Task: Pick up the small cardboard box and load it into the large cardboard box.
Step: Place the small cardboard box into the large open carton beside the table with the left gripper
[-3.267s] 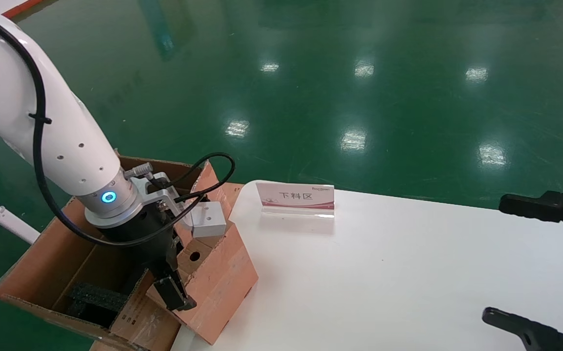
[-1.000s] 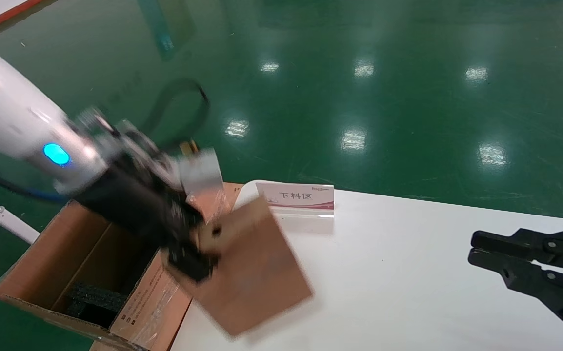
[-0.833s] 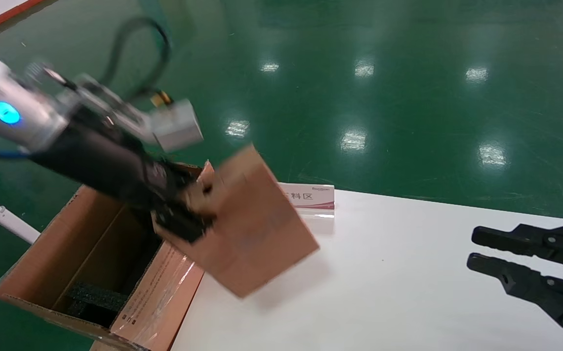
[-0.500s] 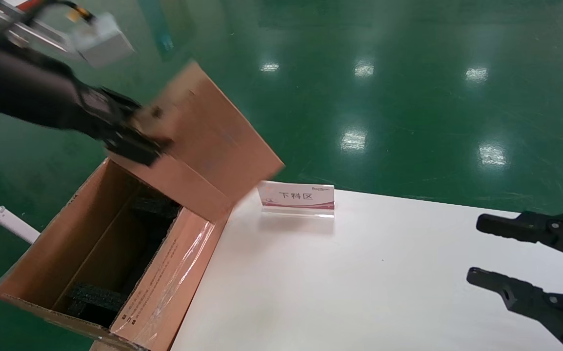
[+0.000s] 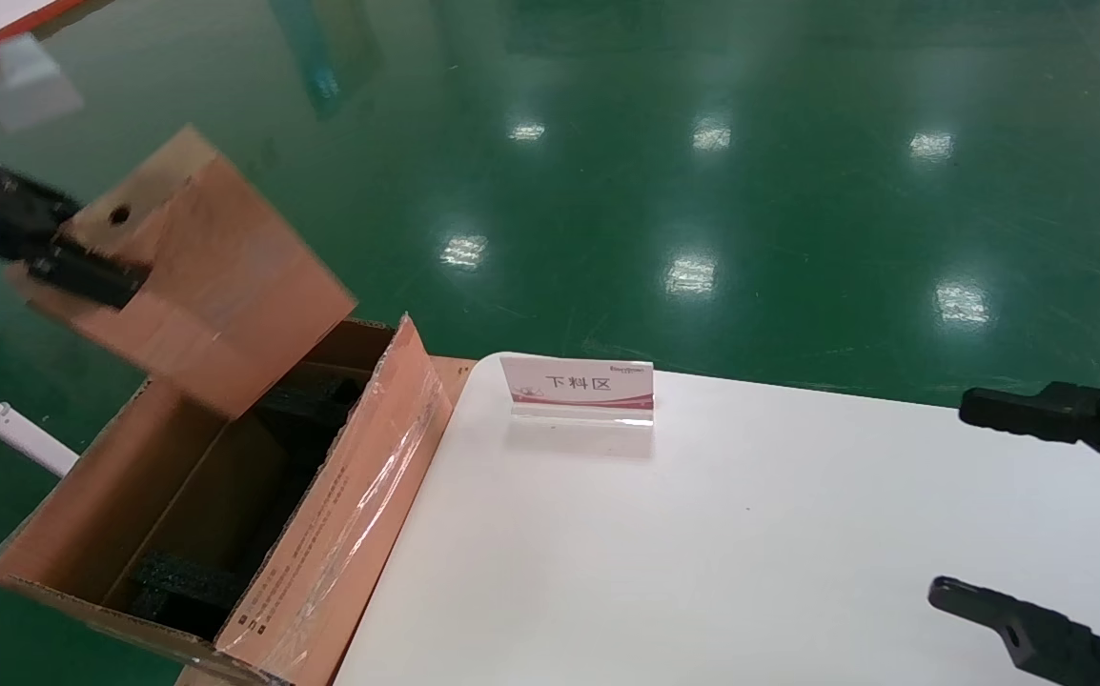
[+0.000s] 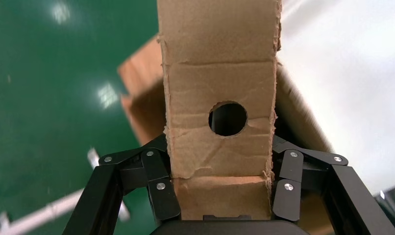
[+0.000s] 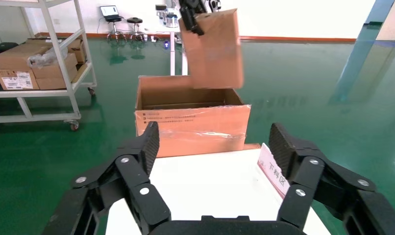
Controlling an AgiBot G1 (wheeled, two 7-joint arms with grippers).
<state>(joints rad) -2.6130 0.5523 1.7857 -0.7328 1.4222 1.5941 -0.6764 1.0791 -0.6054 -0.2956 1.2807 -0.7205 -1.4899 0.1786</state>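
Observation:
The small cardboard box [image 5: 212, 286] hangs tilted in the air over the far end of the large cardboard box [image 5: 340, 514]. My left gripper [image 5: 45, 250] is shut on its opposite sides, across the tan face with the round hole. In the left wrist view the black fingers [image 6: 159, 188] press both sides of the small cardboard box [image 6: 220, 73], with my left gripper [image 6: 220, 166] around it. The large cardboard box stands open against the table's left edge, black foam [image 5: 178, 583] inside. My right gripper [image 5: 950, 500] hovers open over the table's right side.
A white table [image 5: 702, 534] carries a small pink sign [image 5: 577, 386] near its far edge. The right wrist view shows my right gripper [image 7: 215, 142], the large cardboard box [image 7: 190, 122], and a shelf cart with cartons [image 7: 34, 63] on the green floor.
My left gripper has lifted the small cardboard box off the table corner and swung it up and left, over the large box. My right gripper's fingers have spread apart.

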